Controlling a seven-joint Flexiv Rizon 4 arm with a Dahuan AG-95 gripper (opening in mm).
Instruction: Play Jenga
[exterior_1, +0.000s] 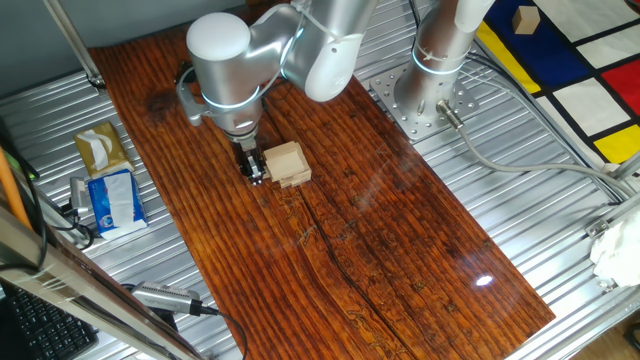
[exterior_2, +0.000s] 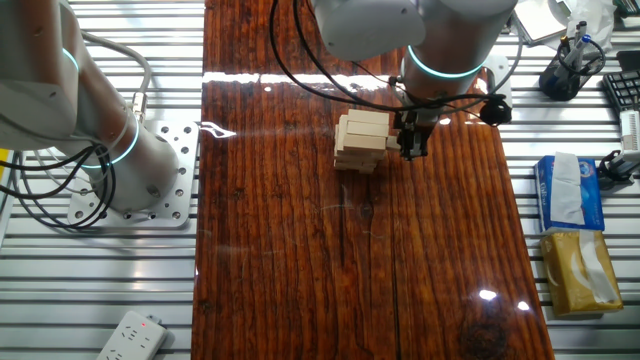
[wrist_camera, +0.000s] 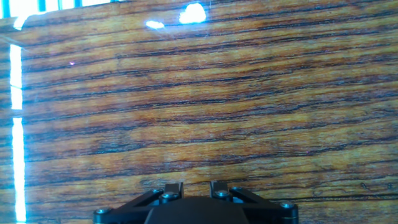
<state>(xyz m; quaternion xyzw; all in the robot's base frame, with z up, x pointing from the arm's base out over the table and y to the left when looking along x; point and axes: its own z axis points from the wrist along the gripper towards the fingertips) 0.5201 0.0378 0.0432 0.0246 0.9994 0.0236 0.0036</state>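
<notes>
The Jenga tower (exterior_1: 285, 163), a small stack of pale wood blocks laid crosswise in a few layers, stands on the dark wooden board (exterior_1: 380, 250). It also shows in the other fixed view (exterior_2: 360, 140). My gripper (exterior_1: 255, 172) points down right beside the tower's side, close to its lower layers, with the fingers slightly apart, at the end of a block that sticks out of the tower. In the other fixed view the gripper (exterior_2: 410, 148) is just right of the tower. The hand view shows only the gripper (wrist_camera: 195, 185) and bare board; the tower is out of that view.
A tan tissue box (exterior_1: 100, 150) and a blue tissue pack (exterior_1: 112, 200) lie on the metal table beside the board. A second arm's base (exterior_1: 430, 90) is bolted at the back. A tan cube (exterior_1: 525, 18) sits on a coloured mat. A power strip (exterior_2: 130, 335) lies nearby.
</notes>
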